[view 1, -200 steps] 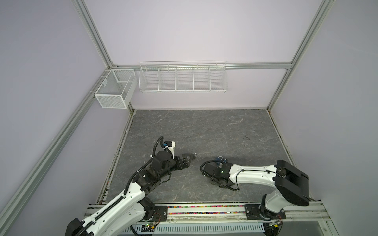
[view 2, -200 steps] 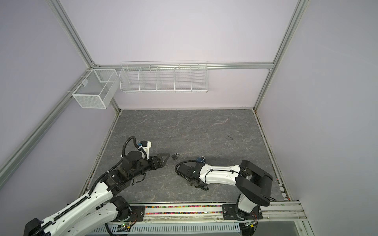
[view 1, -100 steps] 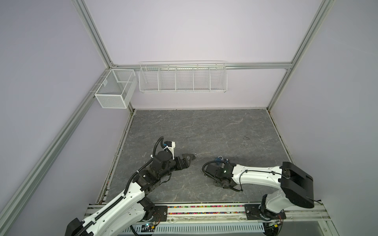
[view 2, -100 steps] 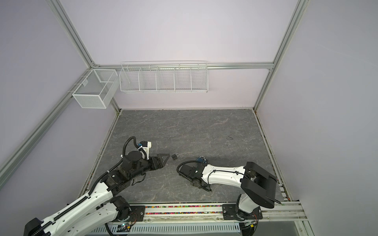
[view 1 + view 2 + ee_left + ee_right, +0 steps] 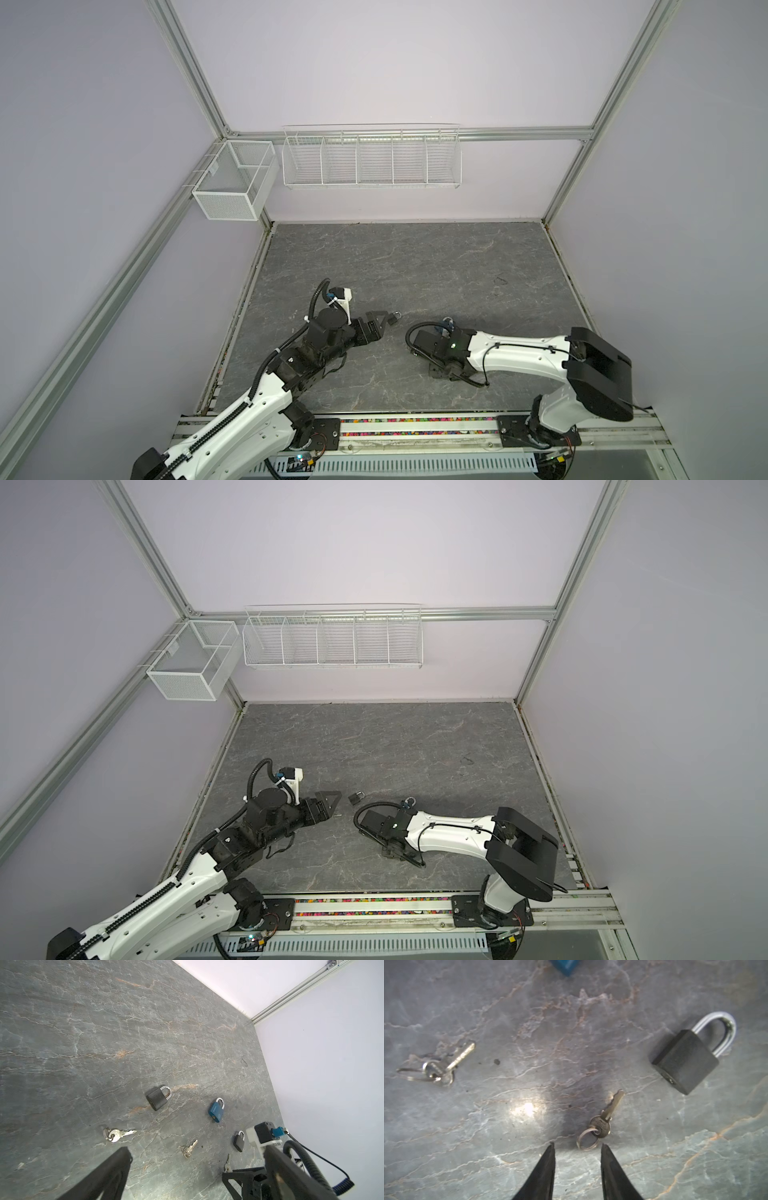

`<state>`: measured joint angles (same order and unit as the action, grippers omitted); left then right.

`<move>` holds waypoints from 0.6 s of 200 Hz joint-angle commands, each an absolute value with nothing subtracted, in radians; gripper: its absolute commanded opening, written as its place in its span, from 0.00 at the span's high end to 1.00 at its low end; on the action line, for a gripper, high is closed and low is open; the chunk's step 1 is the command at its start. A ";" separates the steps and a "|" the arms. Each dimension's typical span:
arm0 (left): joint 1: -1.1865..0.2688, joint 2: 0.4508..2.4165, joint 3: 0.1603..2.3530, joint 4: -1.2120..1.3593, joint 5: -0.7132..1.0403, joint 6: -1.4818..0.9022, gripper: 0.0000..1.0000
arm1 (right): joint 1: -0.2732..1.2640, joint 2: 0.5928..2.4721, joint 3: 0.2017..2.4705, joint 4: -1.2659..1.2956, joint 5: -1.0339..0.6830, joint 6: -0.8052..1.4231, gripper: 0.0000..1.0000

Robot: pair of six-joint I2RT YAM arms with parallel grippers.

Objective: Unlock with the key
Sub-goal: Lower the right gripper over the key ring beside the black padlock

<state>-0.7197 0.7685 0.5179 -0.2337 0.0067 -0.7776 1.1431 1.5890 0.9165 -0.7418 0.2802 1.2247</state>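
Note:
A small silver key [image 5: 607,1118] on a ring lies flat on the grey table, its ring just beyond the tips of my right gripper [image 5: 578,1146]. That gripper points down at the table with its jaws apart and nothing between them. A small black padlock [image 5: 685,1061] lies beside the key. In the left wrist view the same key [image 5: 228,1162] and small padlock [image 5: 239,1141] lie next to the right arm. My left gripper [image 5: 380,326] hovers wide open and empty near a larger black padlock [image 5: 392,318].
A blue padlock [image 5: 216,1110], the larger black padlock [image 5: 159,1097], a ringed key bunch [image 5: 116,1134] and another key on a ring lie around the table's middle front. White wire baskets [image 5: 370,158] hang on the back wall.
My right gripper's jaws have narrowed a little and the right arm has shifted slightly to the right. The left arm has shifted slightly to the left.

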 commanded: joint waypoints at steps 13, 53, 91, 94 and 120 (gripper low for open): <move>-0.722 0.766 0.526 -0.255 -0.018 -0.794 0.00 | 1.133 1.625 0.919 -0.737 0.274 1.183 0.61; -0.723 0.790 0.533 -0.239 0.001 -0.794 0.00 | 1.130 1.649 0.912 -0.727 0.267 1.172 0.63; -0.722 0.818 0.539 -0.221 0.026 -0.796 0.01 | 1.127 1.640 0.888 -0.729 0.268 1.183 0.67; -0.722 0.819 0.539 -0.220 0.026 -0.797 0.00 | 1.127 1.636 0.886 -0.729 0.271 1.184 0.67; -0.722 0.828 0.542 -0.214 0.029 -0.796 0.00 | 1.119 1.612 0.853 -0.732 0.273 1.190 0.71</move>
